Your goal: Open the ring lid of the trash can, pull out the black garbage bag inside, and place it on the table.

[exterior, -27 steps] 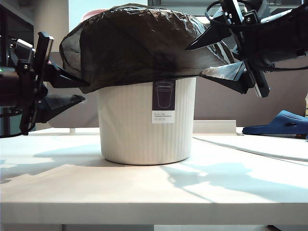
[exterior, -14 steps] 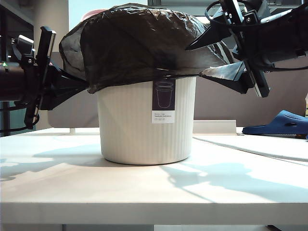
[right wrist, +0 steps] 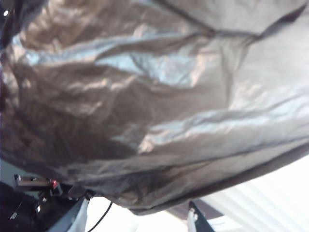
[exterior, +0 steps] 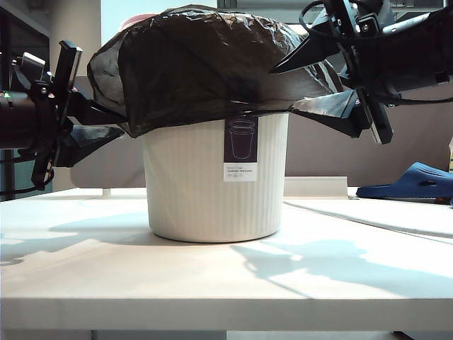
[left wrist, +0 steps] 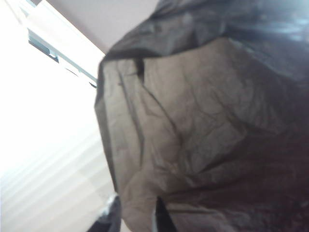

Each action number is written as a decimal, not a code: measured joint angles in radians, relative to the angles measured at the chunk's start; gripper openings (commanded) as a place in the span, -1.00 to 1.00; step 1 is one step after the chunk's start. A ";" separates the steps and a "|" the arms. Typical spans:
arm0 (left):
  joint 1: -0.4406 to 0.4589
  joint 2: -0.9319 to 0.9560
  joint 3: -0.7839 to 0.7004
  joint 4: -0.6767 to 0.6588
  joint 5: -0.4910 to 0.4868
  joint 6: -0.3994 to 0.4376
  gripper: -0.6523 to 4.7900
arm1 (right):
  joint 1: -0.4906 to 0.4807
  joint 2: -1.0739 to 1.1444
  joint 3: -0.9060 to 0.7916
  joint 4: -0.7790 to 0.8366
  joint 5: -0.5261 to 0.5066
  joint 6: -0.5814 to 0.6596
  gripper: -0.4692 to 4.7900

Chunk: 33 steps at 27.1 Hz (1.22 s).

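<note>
blue slipper (exterior: 414, 180) beside trash can (exterior: 216, 180)

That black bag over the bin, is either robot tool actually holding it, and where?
Cannot be told. The left tool and the right tool both stand open around the black garbage bag at its side edges, neither clamped.

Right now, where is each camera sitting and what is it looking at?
Exterior view: sits low at the table's front edge, facing the can with the bag draped over its top; both grippers show, left gripper and right gripper, at the bag's sides.
Left wrist view: rides the left arm, close against the bag; dark fingers peek in.
Right wrist view: rides the right arm, close against the bag; fingers peek in.
All three share the bag.
</note>
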 measured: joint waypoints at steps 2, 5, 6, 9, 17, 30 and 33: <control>0.000 0.000 0.000 0.000 -0.017 0.004 -0.43 | 0.000 0.000 0.000 -0.003 -0.003 0.000 0.17; 0.000 0.000 0.000 0.000 -0.046 0.004 -0.43 | 0.000 0.000 0.000 -0.003 -0.004 0.000 0.17; 0.000 0.000 0.000 0.000 -0.059 0.004 -0.43 | 0.000 0.000 0.000 -0.003 -0.004 0.000 0.17; 0.000 0.000 0.026 0.000 -0.079 -0.008 -0.43 | 0.000 0.000 0.000 -0.003 -0.004 0.000 0.17; 0.000 0.000 0.060 0.000 -0.080 -0.031 -0.78 | 0.000 0.000 0.000 -0.004 -0.004 0.000 0.17; 0.061 0.000 0.060 0.000 0.034 0.054 -0.41 | 0.000 0.000 0.000 -0.037 -0.008 -0.011 0.17; 0.074 0.000 0.060 0.000 0.170 0.180 -0.41 | 0.000 0.000 0.000 -0.068 -0.008 -0.028 0.17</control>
